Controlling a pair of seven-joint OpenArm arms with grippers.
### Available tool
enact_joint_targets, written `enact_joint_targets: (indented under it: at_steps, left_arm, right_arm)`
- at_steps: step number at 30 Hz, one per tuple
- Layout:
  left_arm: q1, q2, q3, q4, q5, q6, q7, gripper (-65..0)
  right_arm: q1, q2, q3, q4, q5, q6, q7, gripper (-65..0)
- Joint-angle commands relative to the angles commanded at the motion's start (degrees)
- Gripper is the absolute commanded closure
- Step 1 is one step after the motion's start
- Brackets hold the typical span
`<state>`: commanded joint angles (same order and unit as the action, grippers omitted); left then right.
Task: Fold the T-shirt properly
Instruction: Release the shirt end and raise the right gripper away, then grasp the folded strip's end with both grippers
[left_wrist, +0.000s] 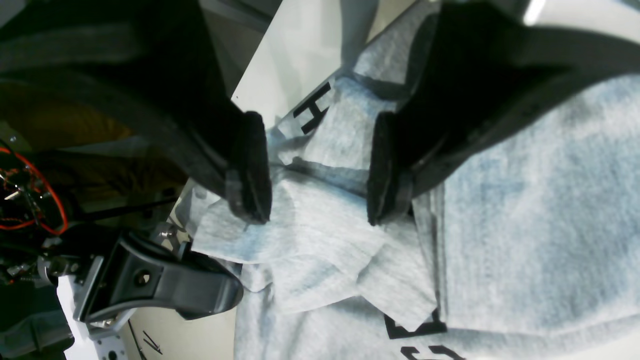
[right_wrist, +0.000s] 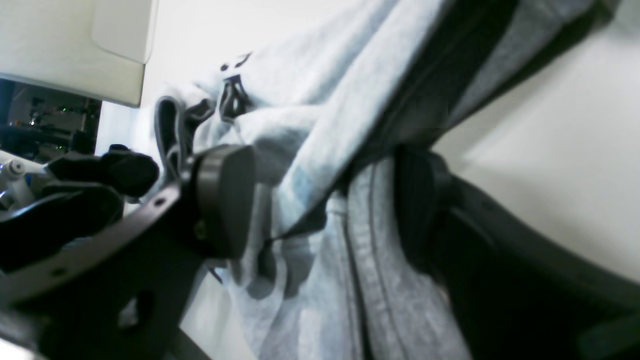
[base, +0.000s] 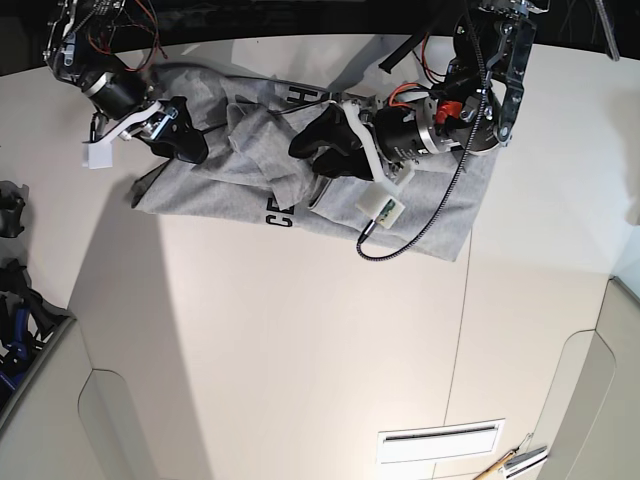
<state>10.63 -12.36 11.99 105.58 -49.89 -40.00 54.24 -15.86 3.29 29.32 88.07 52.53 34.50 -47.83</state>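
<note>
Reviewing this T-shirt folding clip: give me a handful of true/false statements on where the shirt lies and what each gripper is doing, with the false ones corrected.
1. The T-shirt lies on the white table. True.
2. The left gripper is clamped shut on the fabric. False: its jaws stand open with grey cloth between and below them.
3. Black lettering shows on the shirt. True.
4. The right gripper is well clear of the shirt. False: a hanging fold of cloth runs between its open fingers.
5. The shirt is already folded into a neat rectangle. False: it lies crumpled and bunched.
</note>
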Motion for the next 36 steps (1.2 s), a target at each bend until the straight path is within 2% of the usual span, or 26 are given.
enact_joint_targets:
  at_steps: [1, 5, 7, 10, 13, 18, 22, 25, 31, 36]
  left_arm:
    - [0.0, 0.0, -0.02, 0.04, 0.0, 0.0, 0.0, -34.2]
    - [-0.02, 0.0, -0.02, 0.11, 0.0, 0.0, 0.0, -34.2]
    - [-0.07, 0.0, -0.02, 0.15, 0.0, 0.0, 0.02, -34.2]
    - [-0.2, 0.0, -0.76, 0.5, 0.0, 0.0, 0.17, -34.2]
    - [-0.15, -0.02, -4.22, 2.4, -0.28, 0.0, 0.87, -34.2]
    - [-0.13, -0.04, -11.5, 5.27, -4.09, 0.0, 5.2, -34.1]
    - [0.2, -0.04, -15.58, 5.25, -3.93, 0.0, 6.91, -34.2]
    - [0.17, -0.04, -17.84, 5.25, -1.55, 0.0, 6.91, -34.1]
    - [1.84, -0.02, -19.34, 3.67, 0.42, 0.0, 6.95, -34.1]
    - [5.46, 0.0, -19.34, 1.81, 0.42, 0.0, 5.4, -34.1]
  right_arm:
    - [0.11, -0.02, 0.0, 0.0, -0.26, 0.0, 0.0, -35.8]
    - [0.13, 0.0, 0.0, 0.0, -1.22, 0.0, 0.02, -9.6]
    - [0.24, 0.0, 0.0, 0.0, -2.45, 0.02, 0.13, 0.0]
    - [0.26, 0.09, 0.02, 0.0, -4.04, 0.02, 0.55, 0.0]
    - [0.26, 1.38, 0.09, 0.0, -4.37, 0.02, 0.96, 0.0]
    - [0.26, 5.97, 2.56, 0.04, -4.28, 0.02, 1.14, 0.0]
    - [0.26, 9.4, 6.45, 0.04, -4.09, 0.0, 1.09, 0.0]
    - [0.26, 12.37, 9.11, 0.04, -3.72, 0.0, 1.09, 0.0]
    - [0.28, 18.88, 11.34, 0.52, -2.43, 0.0, 1.07, 0.0]
    - [0.44, 20.39, 11.45, 6.58, -2.43, 0.0, -0.17, 0.0]
